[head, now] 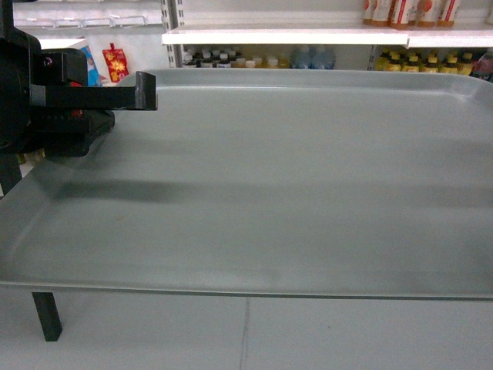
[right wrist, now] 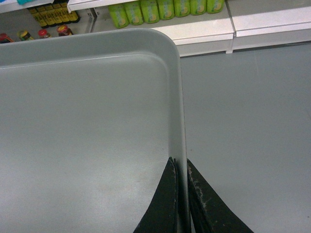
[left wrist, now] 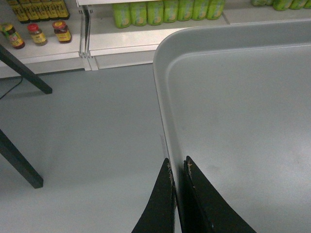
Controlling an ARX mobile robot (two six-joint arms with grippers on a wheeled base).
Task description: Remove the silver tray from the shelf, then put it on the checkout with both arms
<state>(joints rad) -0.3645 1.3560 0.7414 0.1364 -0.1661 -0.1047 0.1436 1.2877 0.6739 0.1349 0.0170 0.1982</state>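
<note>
The left gripper (left wrist: 176,170) clamps the silver tray (left wrist: 243,126) by its left rim, one black finger (left wrist: 160,204) outside the rim and the other inside, as seen from the left wrist camera. In the head view that arm's black body sits at nine to ten o'clock, a finger (head: 142,91) lying over the tray's far-left corner and casting a dark shadow on the tray floor.

The tray (head: 269,185) fills the middle of the head view, level and bare, its near rim running across at about six o'clock. It hangs in the air above the grey floor (left wrist: 92,131), well clear of the store shelving. A black leg (head: 46,316) shows under its near-left corner at seven o'clock; what it belongs to is hard to tell.

Beyond the tray at twelve o'clock stands the shelf (head: 285,35), a white board with bottles (head: 223,58) ranged below it.

The right gripper (right wrist: 181,170), seen only from the right wrist camera, is closed on the tray's (right wrist: 87,126) right rim, fingers (right wrist: 204,208) either side of the upturned edge. Green bottles (right wrist: 160,8) line a low white shelf at twelve o'clock in that view.
</note>
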